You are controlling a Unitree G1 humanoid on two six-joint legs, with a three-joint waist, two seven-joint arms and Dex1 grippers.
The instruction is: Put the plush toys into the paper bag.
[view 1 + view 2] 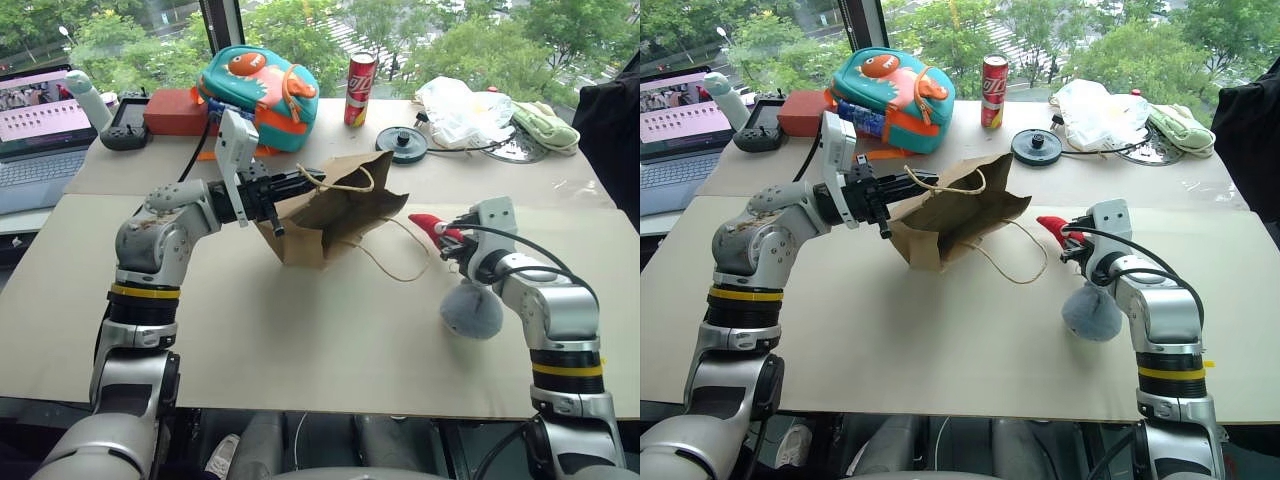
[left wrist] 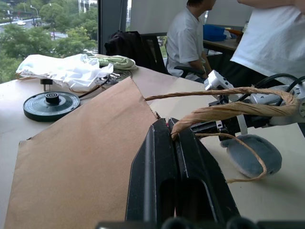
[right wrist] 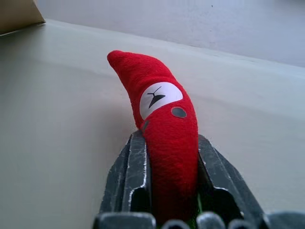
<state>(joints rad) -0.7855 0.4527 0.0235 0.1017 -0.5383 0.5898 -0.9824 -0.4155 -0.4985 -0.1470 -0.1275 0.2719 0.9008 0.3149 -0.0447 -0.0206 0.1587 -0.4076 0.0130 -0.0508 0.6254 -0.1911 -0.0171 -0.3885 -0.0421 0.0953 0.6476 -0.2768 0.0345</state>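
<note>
The brown paper bag (image 1: 330, 210) hangs tilted over the table's middle, mouth up, one of its tan cord handles (image 1: 345, 185) loose. My left gripper (image 1: 300, 187) is shut on the bag's other handle; in the left wrist view the black fingers (image 2: 157, 162) press together on the cord. Right of the bag, my right gripper (image 1: 450, 238) is shut on the red plush toy (image 3: 159, 100), whose pointed tip (image 1: 425, 222) sticks out toward the bag. The round grey-blue plush toy (image 1: 472, 310) lies on the table just under my right wrist.
At the back stand a teal backpack (image 1: 260, 85), a red can (image 1: 360, 88), a black disc (image 1: 402, 143) and a white plastic bag (image 1: 465, 110). A laptop (image 1: 35, 130) and a controller (image 1: 125, 125) sit far left. People (image 2: 190, 38) are beyond the table's right side.
</note>
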